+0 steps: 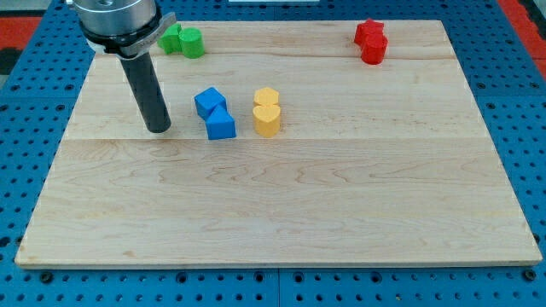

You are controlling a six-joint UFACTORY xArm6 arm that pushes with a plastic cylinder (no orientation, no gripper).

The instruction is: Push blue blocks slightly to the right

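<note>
Approach step: my tip (159, 130) touches nothing, holds nothing, on the bare board (281, 213). Blue blocks (215, 112), touching each other, sit just to its right; yellow blocks (266, 112) beyond. Next: slide rightward into them, briefly.

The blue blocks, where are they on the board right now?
The two blue blocks sit touching in the board's upper-left part, just left of the yellow blocks, with my tip a short way off on the view's left.
</note>
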